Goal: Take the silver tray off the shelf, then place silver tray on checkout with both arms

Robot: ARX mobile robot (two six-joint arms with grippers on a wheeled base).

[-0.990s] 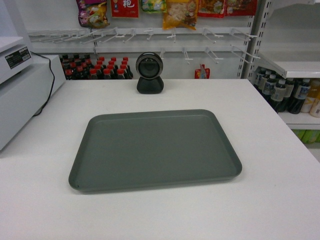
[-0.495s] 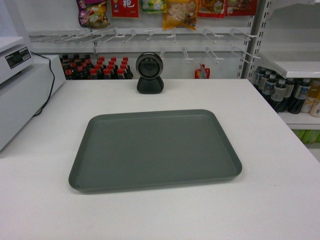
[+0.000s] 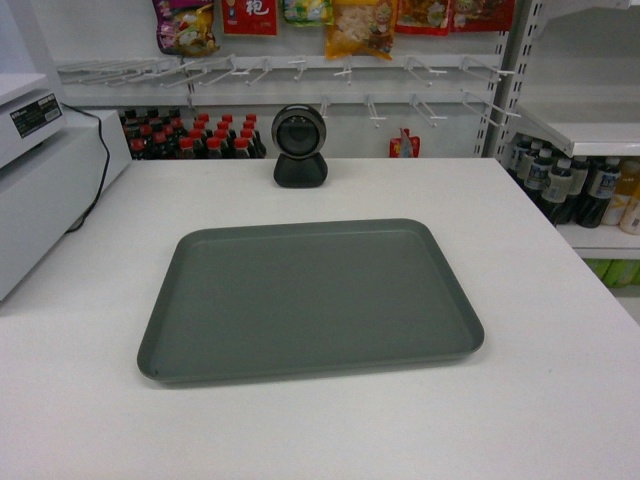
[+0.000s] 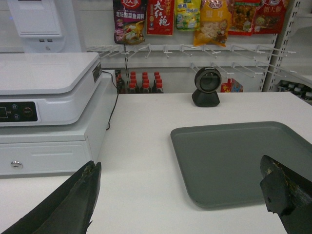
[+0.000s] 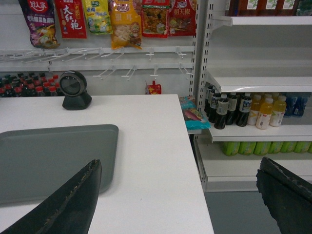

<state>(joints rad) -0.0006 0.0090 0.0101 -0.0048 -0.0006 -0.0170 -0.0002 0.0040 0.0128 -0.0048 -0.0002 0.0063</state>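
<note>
The silver tray (image 3: 310, 300) lies flat in the middle of the white checkout (image 3: 540, 410), in front of the black round scanner (image 3: 299, 146). No gripper shows in the head view. In the left wrist view my left gripper (image 4: 180, 168) hangs open above the counter, near the tray's (image 4: 239, 161) front left corner and not touching it. My right gripper (image 5: 178, 165) is open too, over the counter's right edge, with the tray (image 5: 53, 156) to its left. Both hold nothing. The white shelf (image 5: 263, 80) stands to the right.
A white cash register (image 4: 48, 87) sits on the counter's left side with a black cable. Drink bottles (image 5: 243, 109) fill the lower shelf boards on the right. Snack bags (image 5: 126, 22) hang behind the counter above dark bottles (image 3: 195, 135). The counter drops to the floor (image 5: 229, 209) at right.
</note>
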